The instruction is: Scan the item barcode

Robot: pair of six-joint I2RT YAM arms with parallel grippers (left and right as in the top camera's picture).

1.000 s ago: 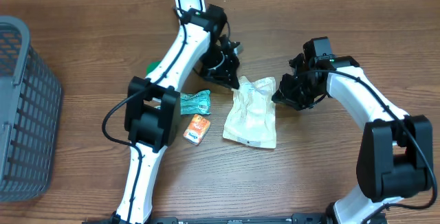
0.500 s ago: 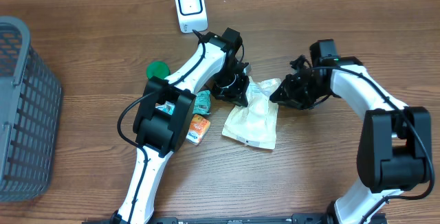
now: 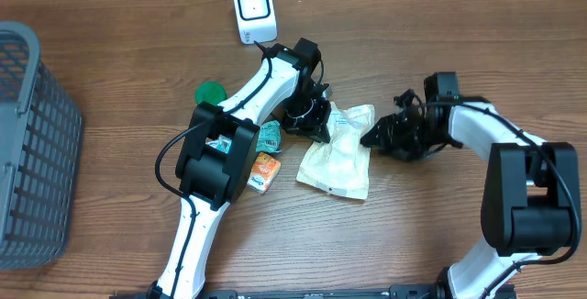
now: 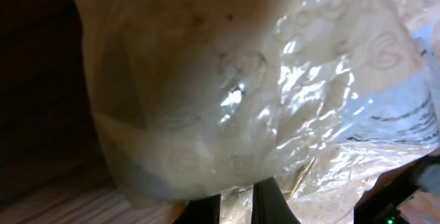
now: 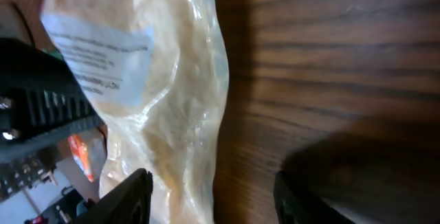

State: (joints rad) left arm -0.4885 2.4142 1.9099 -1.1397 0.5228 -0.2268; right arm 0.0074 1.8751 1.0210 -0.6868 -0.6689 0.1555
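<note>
The item is a crinkled clear plastic bag (image 3: 337,157) lying flat on the wooden table. My left gripper (image 3: 316,125) is shut on the bag's upper left corner; in the left wrist view the film (image 4: 240,100) fills the picture and is pinched between the dark fingertips (image 4: 271,207). My right gripper (image 3: 376,137) is just off the bag's right edge, open. In the right wrist view the bag (image 5: 165,114) shows a white printed label (image 5: 103,52), and its edge lies by the left finger (image 5: 127,200). The white scanner (image 3: 254,10) stands at the back of the table.
A grey plastic basket (image 3: 27,152) fills the left edge of the table. A green round object (image 3: 211,91), a teal packet (image 3: 269,136) and an orange packet (image 3: 264,171) lie beside the left arm, just left of the bag.
My right gripper has opened off the bag's right corner. The left arm swung off the scanner earlier and now holds still.
</note>
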